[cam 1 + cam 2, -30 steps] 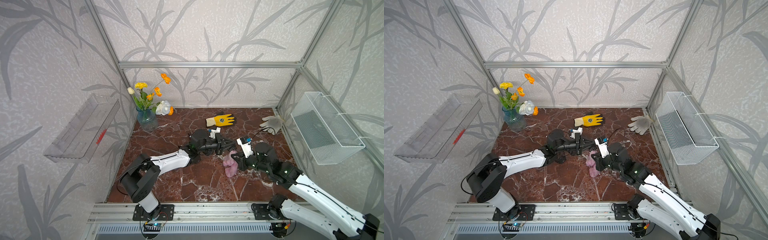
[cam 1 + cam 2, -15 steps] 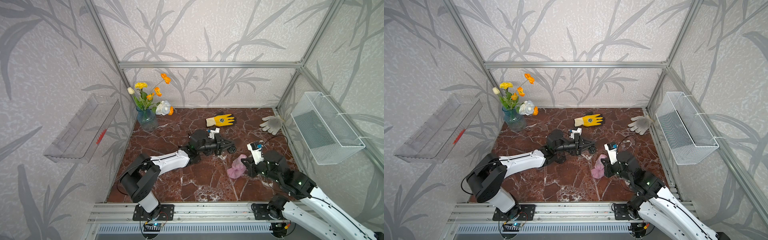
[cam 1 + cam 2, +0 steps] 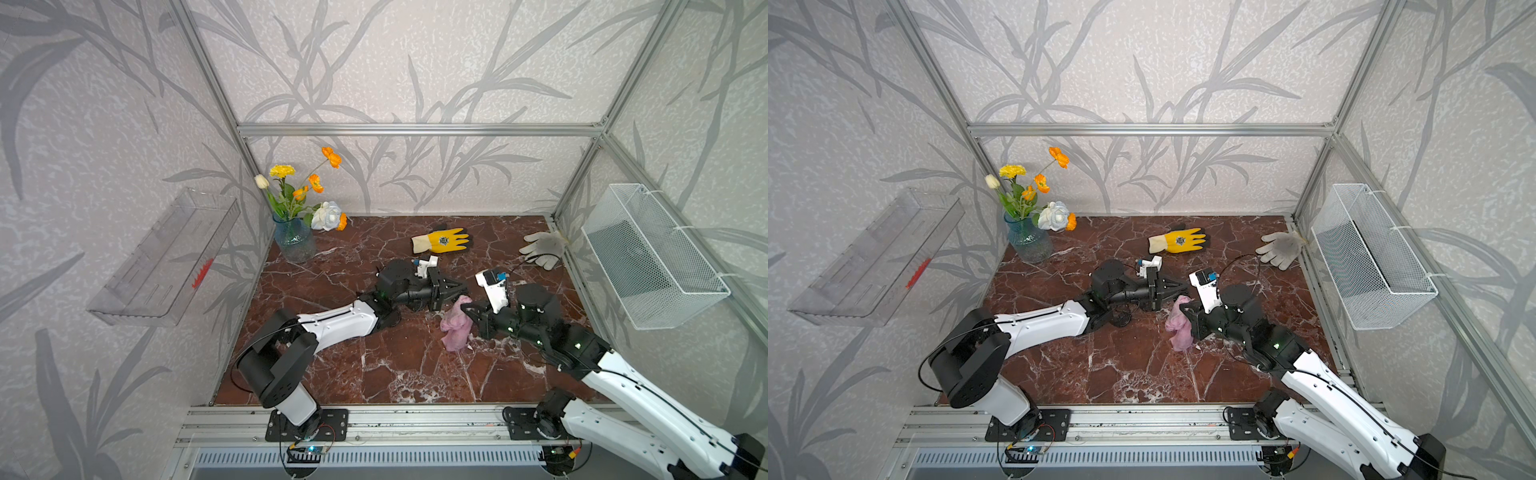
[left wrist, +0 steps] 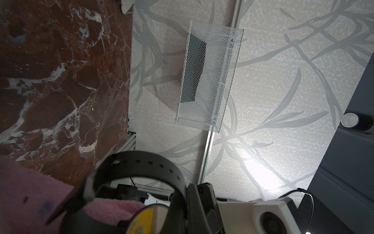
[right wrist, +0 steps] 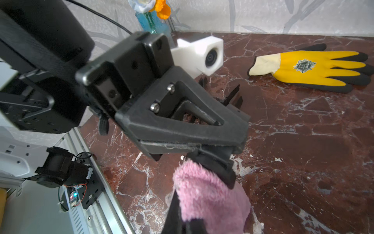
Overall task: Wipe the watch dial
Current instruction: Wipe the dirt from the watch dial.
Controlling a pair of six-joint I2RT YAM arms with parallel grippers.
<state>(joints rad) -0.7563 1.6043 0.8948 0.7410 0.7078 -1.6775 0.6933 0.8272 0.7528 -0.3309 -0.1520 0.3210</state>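
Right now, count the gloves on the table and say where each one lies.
2. The yellow glove lies at the back middle of the table; the grey glove lies in the back right corner, near the wire basket. None appears hidden.

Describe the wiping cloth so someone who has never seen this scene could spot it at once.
On the red marble tabletop, look near its middle. The cloth hangs from the right end effector. It is the only pink, fluffy thing; the yellow glove and grey glove lie farther back.
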